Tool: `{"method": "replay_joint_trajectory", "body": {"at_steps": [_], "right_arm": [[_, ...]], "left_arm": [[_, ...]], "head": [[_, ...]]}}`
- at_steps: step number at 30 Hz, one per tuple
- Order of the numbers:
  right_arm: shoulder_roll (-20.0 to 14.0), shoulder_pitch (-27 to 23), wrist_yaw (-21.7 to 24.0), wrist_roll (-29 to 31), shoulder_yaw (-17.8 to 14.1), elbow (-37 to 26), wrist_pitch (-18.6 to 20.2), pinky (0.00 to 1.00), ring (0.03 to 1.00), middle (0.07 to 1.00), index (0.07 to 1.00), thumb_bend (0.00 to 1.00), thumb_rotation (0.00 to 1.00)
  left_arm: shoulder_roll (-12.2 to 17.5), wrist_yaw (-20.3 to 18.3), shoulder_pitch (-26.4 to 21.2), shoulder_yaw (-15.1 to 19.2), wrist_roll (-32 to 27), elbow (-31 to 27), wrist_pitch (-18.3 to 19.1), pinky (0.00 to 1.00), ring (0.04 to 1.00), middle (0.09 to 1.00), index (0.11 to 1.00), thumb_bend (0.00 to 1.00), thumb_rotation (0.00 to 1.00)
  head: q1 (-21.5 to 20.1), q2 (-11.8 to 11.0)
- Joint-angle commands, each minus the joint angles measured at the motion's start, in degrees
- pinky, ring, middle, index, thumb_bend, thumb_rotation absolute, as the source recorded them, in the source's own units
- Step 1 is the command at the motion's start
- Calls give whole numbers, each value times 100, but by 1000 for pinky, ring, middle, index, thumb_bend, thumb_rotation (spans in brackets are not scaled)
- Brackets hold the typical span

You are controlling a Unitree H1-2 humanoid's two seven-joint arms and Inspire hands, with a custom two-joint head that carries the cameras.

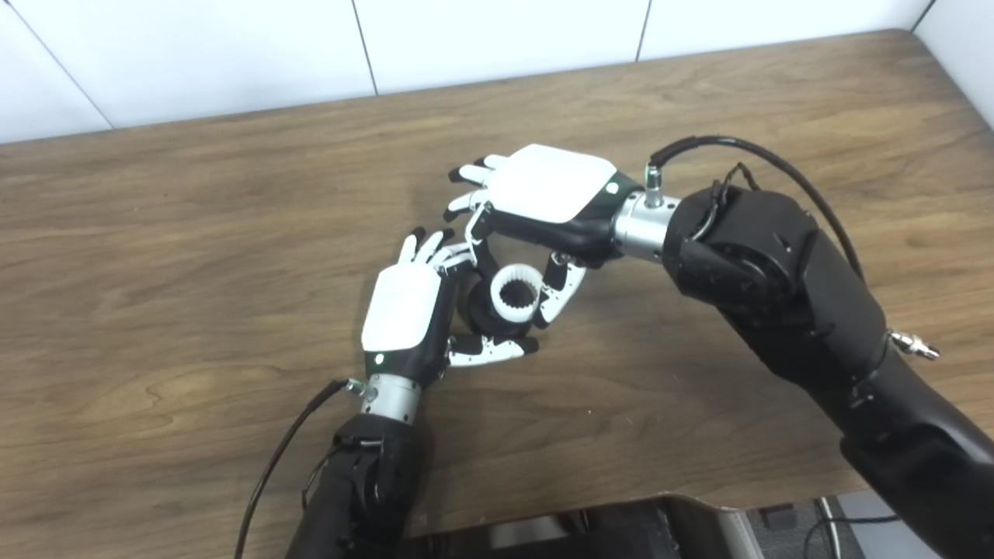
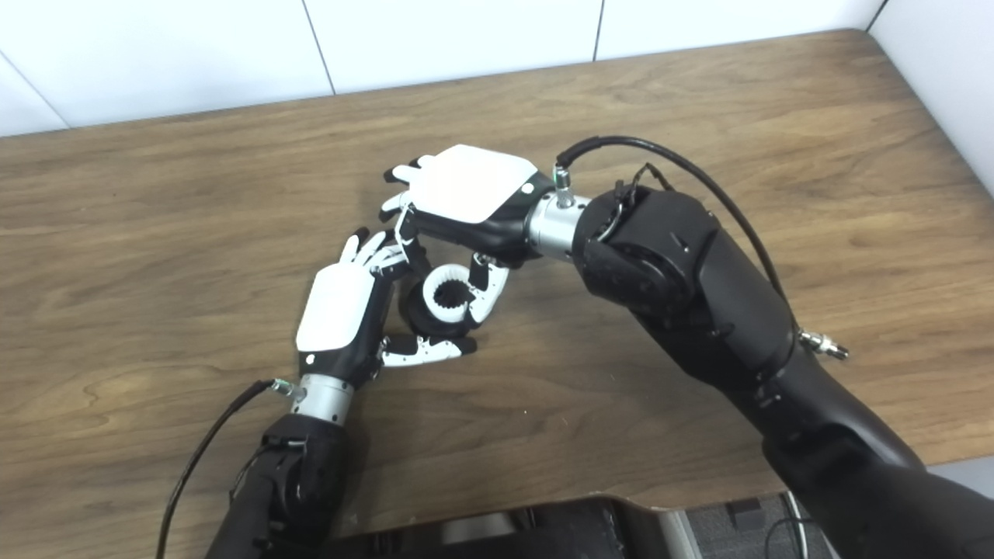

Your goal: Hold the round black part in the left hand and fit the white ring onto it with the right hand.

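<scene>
White ring [image 1: 516,293] sits on top of the black part [image 1: 483,312], mid-table [image 1: 233,233], right between the two hands. Left hand [image 1: 404,310] clamped on the black part: fingers point up and away, thumb [image 1: 491,351] runs under its near edge. Right hand [image 1: 543,190] above and just behind the ring, palm down, back plate up; thumb [image 1: 561,289] and one finger [image 1: 475,241] reach down and pinch the ring from either side, other fingers extended flat toward the left. Ring's toothed inner bore faces up, tilted a bit toward the camera.

Left forearm comes up from the bottom edge, wrist straight, hand palm down. Right arm enters from lower right, elbow high, wrist bent left; black cable [image 1: 745,147] loops over the forearm.

Right eye view shows slightly more of the black part's side below the ring [image 2: 452,293]; left eye view shows less. Whether the ring is fully seated, cannot tell.
</scene>
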Motion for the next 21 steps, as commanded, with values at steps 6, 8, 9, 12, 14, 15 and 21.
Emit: {"method": "replay_joint_trajectory", "body": {"at_steps": [6,8,9,12,14,15,21], "right_arm": [[94,-100,-290,-92,-109,74,-224,1000,1000,885,485,525,141],[130,-98,-297,-136,-112,100,-224,1000,1000,886,485,525,141],[142,-99,-302,-155,-112,108,-229,1000,1000,887,485,525,141],[170,-105,-309,-183,-109,127,-249,1000,998,886,485,525,141],[180,-108,-302,-188,-103,135,-256,1000,998,889,485,525,141],[183,-107,-299,-182,-101,142,-258,1000,999,890,485,525,141],[241,-73,-361,-149,-91,215,-268,1000,1000,888,485,525,140]], "left_arm": [[-79,40,523,-244,4,485,124,1000,918,788,484,525,58],[-82,39,521,-244,6,487,128,1000,918,786,484,525,58],[-85,43,521,-242,0,490,125,1000,918,786,484,525,58],[-82,53,519,-252,13,498,117,1000,918,786,483,525,58],[-81,53,517,-262,31,494,123,1000,917,786,484,525,59],[-85,59,520,-261,28,493,123,1000,917,786,484,525,59],[-87,93,518,-275,24,507,110,1000,916,785,484,525,59]], "head": [[-12,10],[-12,10],[-12,10],[-14,10],[-14,10],[-11,21],[30,25]]}}
